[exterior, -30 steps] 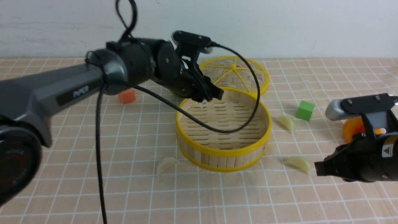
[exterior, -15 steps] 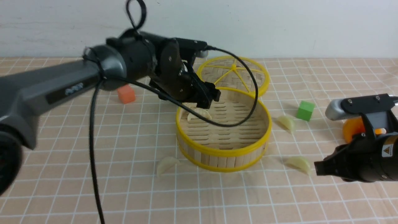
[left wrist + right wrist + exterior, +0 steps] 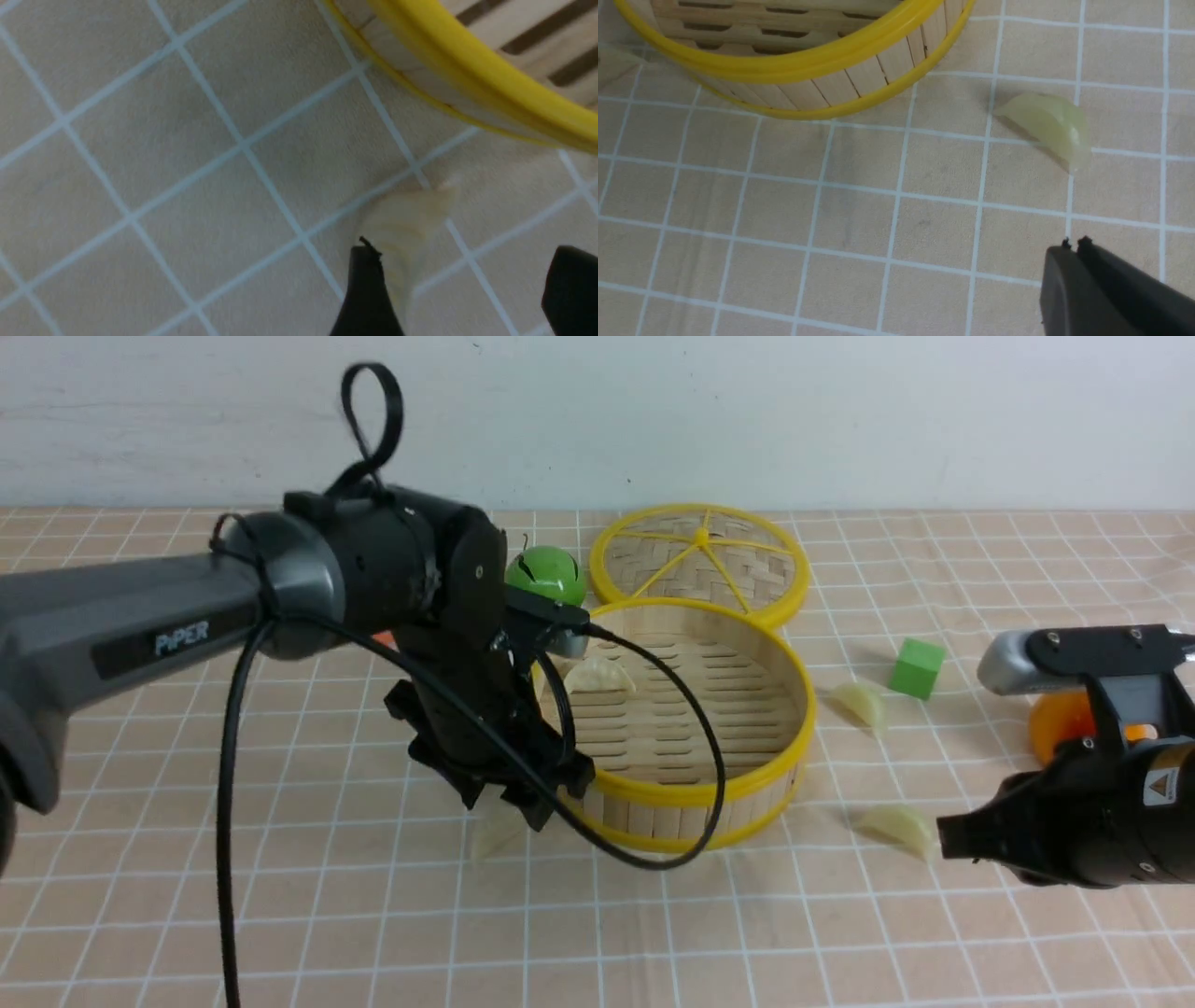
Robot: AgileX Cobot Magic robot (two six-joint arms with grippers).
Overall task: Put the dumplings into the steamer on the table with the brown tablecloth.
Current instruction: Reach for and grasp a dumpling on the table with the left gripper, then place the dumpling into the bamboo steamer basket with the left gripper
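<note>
Bamboo steamer (image 3: pixel 756 798) now has one dumpling (image 3: pixel 597 677) inside, so one is done. The left gripper (image 3: pixel 512 807) has swung down beside the steamer, and its jaws stand wide apart and empty, astride the next dumpling (image 3: pixel 406 224) on the surface (image 3: pixel 280 896). The right gripper (image 3: pixel 1078 242) is pinched together and empty, with a third dumpling (image 3: pixel 1045 123) just ahead.

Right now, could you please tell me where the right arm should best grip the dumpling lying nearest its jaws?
Grip the dumpling across its plump middle, coming down from above, jaws straddling the crescent's narrow width; its tips taper thin. It lies on the tablecloth apart from the steamer. The right gripper is shut and would likely need opening first.
</note>
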